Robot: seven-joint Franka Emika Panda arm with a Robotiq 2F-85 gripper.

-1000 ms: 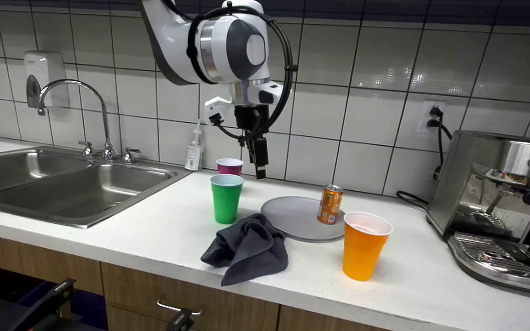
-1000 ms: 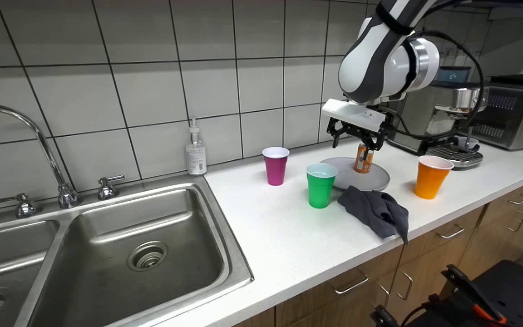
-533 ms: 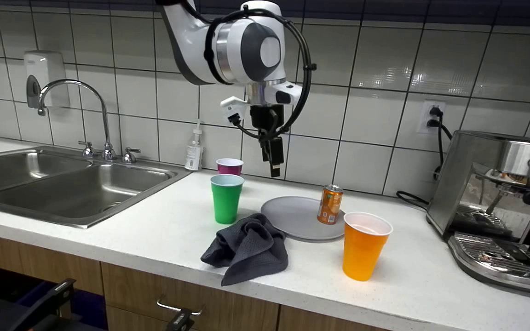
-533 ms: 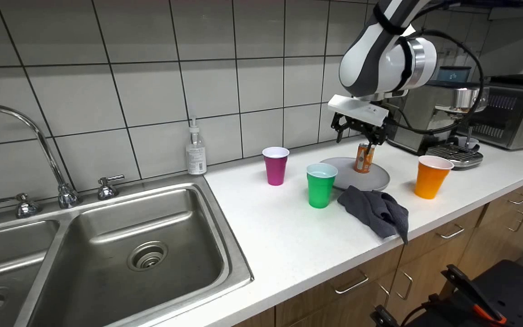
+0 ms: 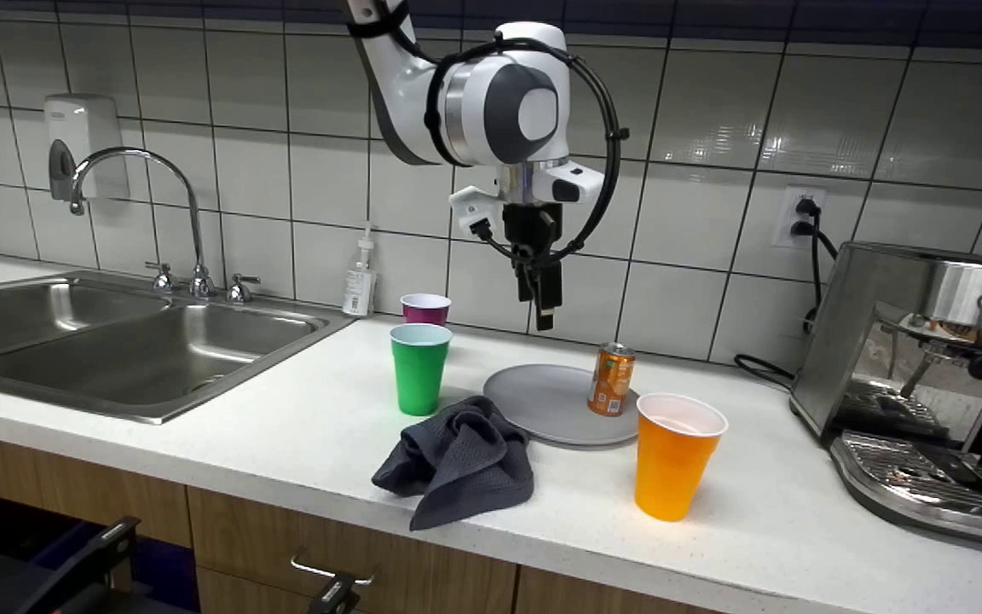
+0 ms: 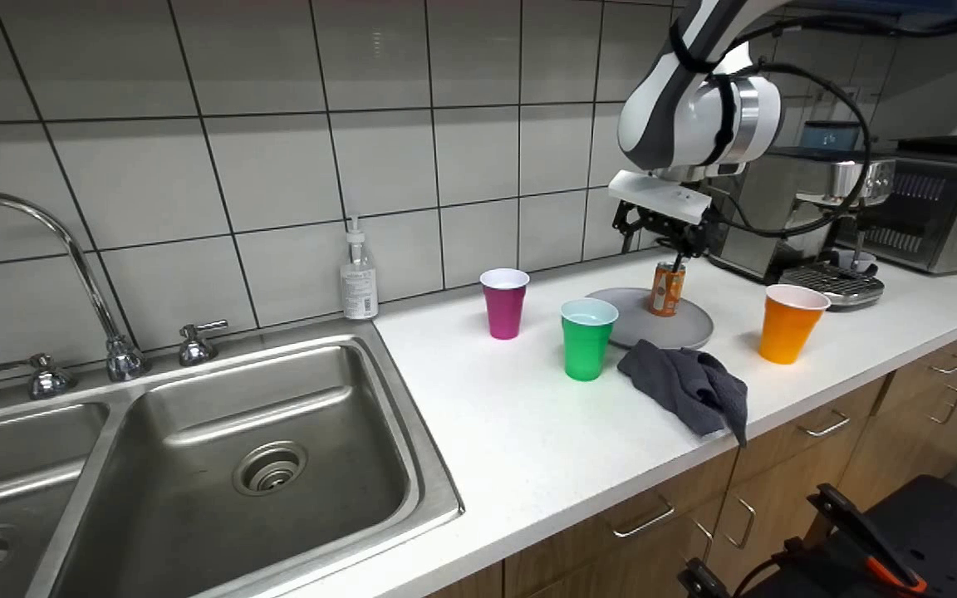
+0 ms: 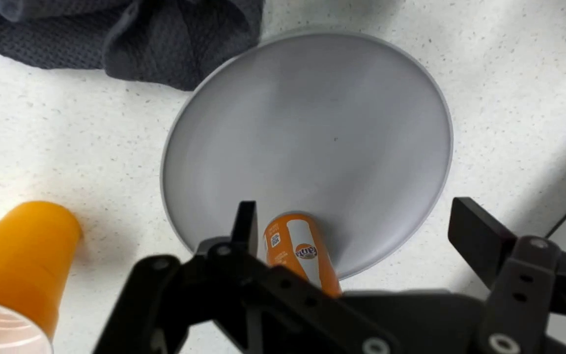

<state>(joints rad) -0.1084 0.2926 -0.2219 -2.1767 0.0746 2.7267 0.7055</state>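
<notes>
Orange cylindrical metal can (image 7: 303, 250) observed upright on flat round grey plate (image 7: 312, 123), both below the widely parted fingers (image 7: 246, 223) of the black two-fingered gripper (image 7: 355, 216).

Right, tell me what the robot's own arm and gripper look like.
The rounded, glossy white robot arm has dark grey panels, a silver metal ring and black straps; a thick black cable loops outside it. The black, two-fingered gripper has jointed links, blocky fingertips and round screw heads. No markings are legible.

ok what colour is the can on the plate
The can is mostly orange with a pale stripe, clearest in the wrist view.
</notes>
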